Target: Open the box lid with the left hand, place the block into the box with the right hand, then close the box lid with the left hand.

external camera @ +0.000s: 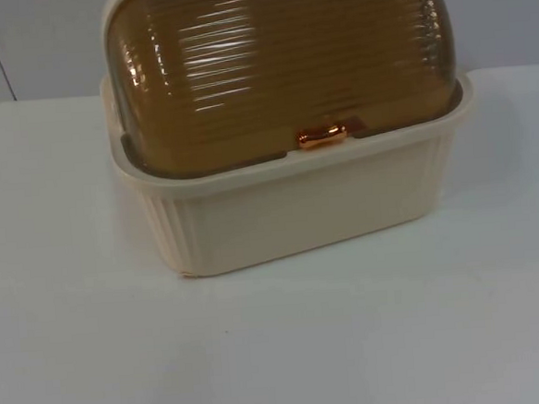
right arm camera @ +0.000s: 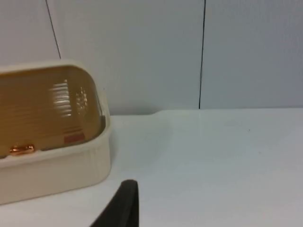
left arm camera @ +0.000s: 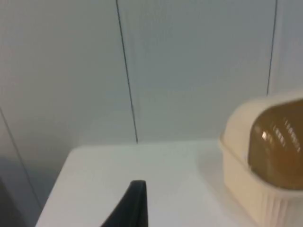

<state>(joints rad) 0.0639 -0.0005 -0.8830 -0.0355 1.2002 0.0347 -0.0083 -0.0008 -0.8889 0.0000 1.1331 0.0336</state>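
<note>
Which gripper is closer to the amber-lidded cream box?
Right, probably: the right gripper sits just right of the box; the left gripper stands farther off to its left.

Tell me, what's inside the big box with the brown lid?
The box is closed. Its ribbed brown lid lets through only a blurry reddish patch, seen from the right wrist. What that patch is cannot be made out.

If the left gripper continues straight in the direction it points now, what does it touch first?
Probably the bare white table top, then the grey partition wall. The cream plastic box with its amber ribbed lid sits off to the side, though depth is unclear.
</note>
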